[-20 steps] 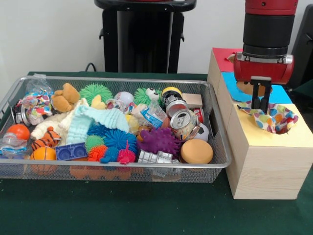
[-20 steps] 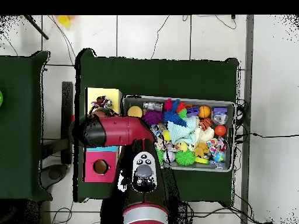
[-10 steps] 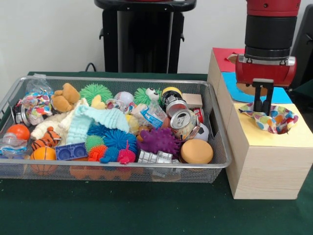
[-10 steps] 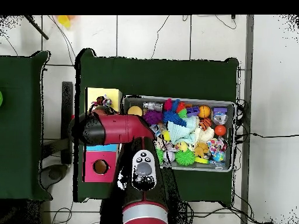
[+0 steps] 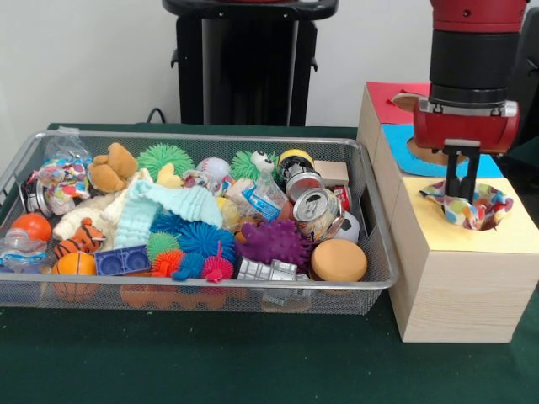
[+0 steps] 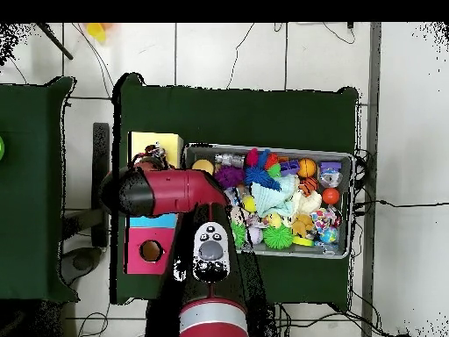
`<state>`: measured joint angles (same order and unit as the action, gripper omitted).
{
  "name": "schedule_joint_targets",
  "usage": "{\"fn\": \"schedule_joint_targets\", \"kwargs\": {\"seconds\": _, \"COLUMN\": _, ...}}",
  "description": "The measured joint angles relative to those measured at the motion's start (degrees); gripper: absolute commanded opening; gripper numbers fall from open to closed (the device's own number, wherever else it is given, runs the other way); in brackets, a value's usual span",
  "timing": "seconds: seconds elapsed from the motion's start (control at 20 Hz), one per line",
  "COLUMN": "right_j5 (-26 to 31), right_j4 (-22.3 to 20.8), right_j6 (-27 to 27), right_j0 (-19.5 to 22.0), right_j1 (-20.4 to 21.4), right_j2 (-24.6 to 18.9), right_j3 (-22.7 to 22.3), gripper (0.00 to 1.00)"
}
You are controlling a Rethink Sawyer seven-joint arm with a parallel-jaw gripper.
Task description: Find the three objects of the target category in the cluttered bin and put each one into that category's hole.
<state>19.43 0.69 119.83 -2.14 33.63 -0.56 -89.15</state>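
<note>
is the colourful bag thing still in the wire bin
No, the multicoloured bag lies on the yellow top of the wooden box, at its hole, under the gripper, outside the wire bin.

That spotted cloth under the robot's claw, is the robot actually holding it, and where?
It cannot be told. The gripper hangs right at the polka-dot cloth, which lies in the yellow hole, but any grip is hidden.

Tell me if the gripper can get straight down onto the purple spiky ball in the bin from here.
Probably yes: the purple spiky ball lies on top of the clutter, uncovered. The gripper is over the yellow box section, so it must travel sideways first.
</note>
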Motion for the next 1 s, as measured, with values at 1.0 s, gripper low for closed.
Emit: {"fn": "schedule_joint_targets", "kwargs": {"seconds": 1.0, "right_j5": 0.0, "right_j4": -0.14, "right_j6": 0.0, "right_j0": -1.64, "right_j1": -7.21, "right_j2": -0.06, "right_j3": 7.06, "gripper": 0.0}}
